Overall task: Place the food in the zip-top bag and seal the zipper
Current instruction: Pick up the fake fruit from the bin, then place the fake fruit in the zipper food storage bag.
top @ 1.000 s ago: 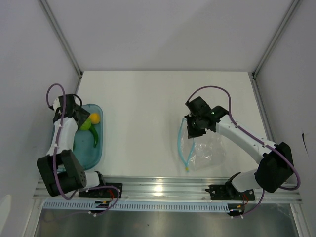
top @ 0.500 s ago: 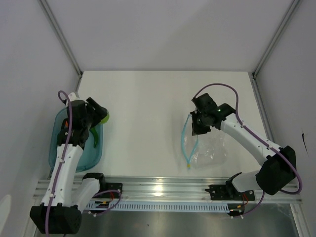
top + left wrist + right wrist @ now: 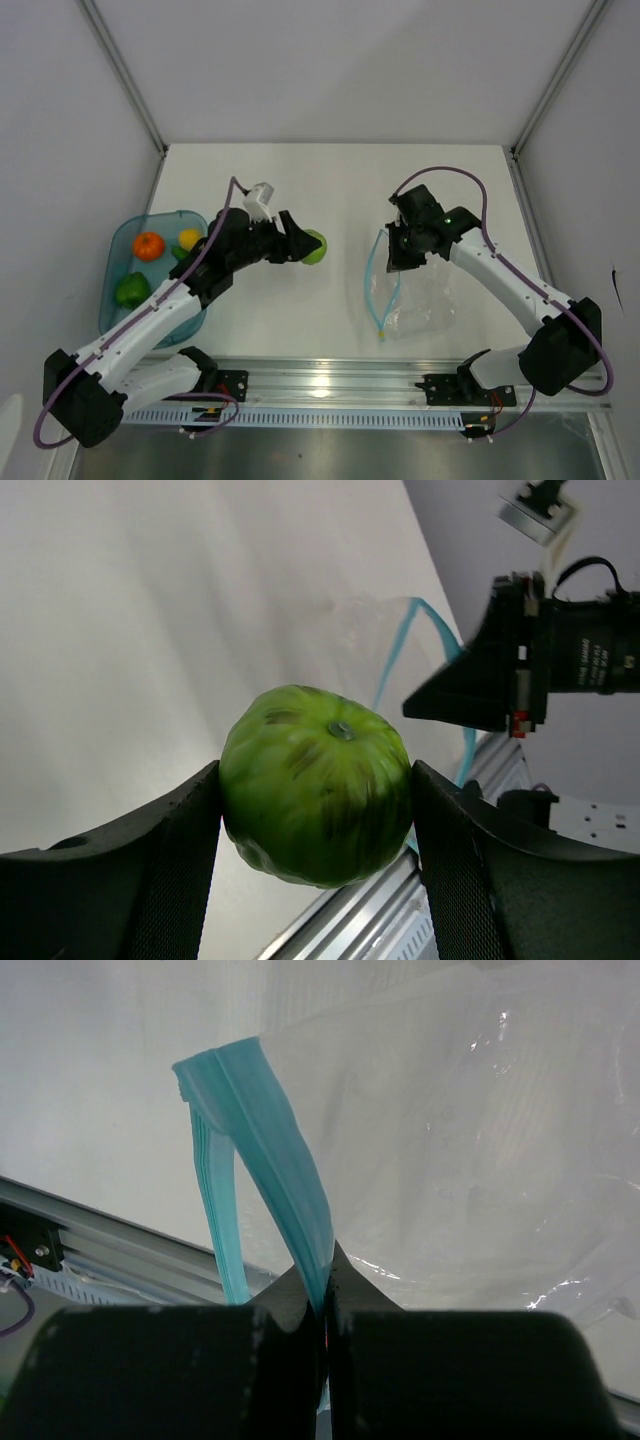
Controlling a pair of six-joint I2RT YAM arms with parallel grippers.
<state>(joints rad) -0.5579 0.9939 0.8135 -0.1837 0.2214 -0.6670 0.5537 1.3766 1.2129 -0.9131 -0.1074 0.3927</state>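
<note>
Left gripper (image 3: 316,798) clamped on ribbed, glossy green round fruit (image 3: 314,247).
Right gripper (image 3: 322,1300) pinched shut on flat light-blue zipper (image 3: 285,1170) of crinkly clear bag (image 3: 428,300), at fruit's 3 o'clock.

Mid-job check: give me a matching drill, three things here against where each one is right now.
Things:
1. streaked green round toy fruit
2. orange round toy fruit
3. light blue zipper strip of the clear plastic bag

States:
A. pinched in the right pincer
B. lying in the teal translucent tray
C. gripped in the left pincer

Pairs: 1-C, 2-B, 3-A
</note>
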